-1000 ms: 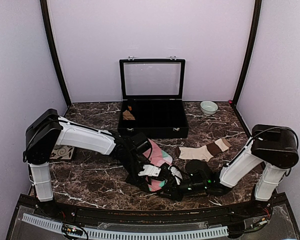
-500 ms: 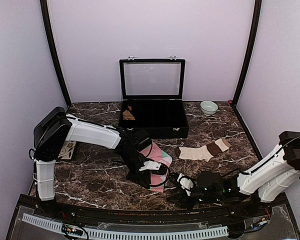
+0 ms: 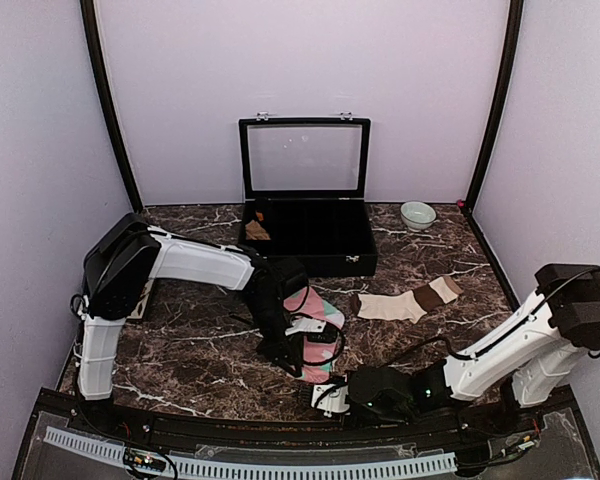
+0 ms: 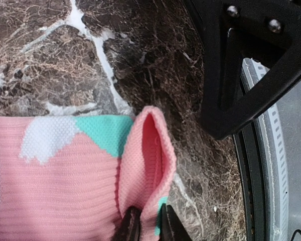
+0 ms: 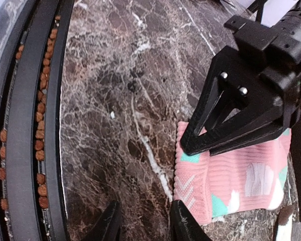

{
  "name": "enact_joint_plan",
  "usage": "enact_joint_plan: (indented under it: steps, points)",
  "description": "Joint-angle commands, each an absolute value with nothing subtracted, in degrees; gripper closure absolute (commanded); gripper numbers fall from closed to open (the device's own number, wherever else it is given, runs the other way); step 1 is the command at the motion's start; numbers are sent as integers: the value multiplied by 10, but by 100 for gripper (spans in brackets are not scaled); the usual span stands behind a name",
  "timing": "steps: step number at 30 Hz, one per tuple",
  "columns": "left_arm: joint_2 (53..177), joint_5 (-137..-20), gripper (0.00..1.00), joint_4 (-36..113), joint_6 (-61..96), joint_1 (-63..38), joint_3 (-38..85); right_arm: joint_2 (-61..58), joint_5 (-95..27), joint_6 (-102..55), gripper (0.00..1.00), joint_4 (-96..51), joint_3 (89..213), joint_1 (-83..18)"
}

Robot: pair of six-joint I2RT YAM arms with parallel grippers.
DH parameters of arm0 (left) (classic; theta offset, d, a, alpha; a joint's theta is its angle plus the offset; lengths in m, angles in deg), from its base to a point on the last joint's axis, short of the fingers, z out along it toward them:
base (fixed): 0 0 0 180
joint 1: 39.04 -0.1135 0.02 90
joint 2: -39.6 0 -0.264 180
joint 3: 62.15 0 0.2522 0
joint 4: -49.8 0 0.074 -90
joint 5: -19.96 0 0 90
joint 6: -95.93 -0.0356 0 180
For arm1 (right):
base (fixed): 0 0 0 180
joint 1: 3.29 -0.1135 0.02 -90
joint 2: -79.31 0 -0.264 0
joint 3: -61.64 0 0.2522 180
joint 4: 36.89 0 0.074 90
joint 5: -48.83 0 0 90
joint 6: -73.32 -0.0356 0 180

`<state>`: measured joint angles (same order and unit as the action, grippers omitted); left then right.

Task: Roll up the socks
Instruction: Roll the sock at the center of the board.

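- Left tool: jaws nearly closed, pinching the rim of the pink sock at its open end. The fabric puckers up between the tips.
- Right tool: jaws apart with nothing between them, low over the bench, just short of the sock's near edge.
- Pink sock lies flat at front-centre of the bench. Cream sock, brown-banded, lies close by to its right, in front of the open case.
- Handling (judgement): light, limp ribbed knit that is stretchy and slumps. Best taken at an end, through both layers, and rolled tight or it will likely spring loose.
- Hard to make out: the left arm covers mid-sock from above, and I cannot tell if one layer or both is pinched. The sock's far end is cut off in both wrist views.
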<state>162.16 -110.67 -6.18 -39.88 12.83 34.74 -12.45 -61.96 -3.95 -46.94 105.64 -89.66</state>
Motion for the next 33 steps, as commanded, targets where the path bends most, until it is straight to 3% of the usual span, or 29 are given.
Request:
enact_joint_plan:
  steps: [1,19,29,33]
  points:
    - [1663,-1062,82,-97,-401,127,353,-157,-623,41,66,-497,1063,-875]
    - [1689,-1050,81,-127,-414,127,385,-204,-563,66,67,-564,1065,-806]
    - [1691,-1053,68,-146,-420,122,399,-249,-521,-13,73,-605,1011,-787]
    - [1692,-1043,53,-135,-405,118,404,-262,-507,-44,76,-615,996,-788]
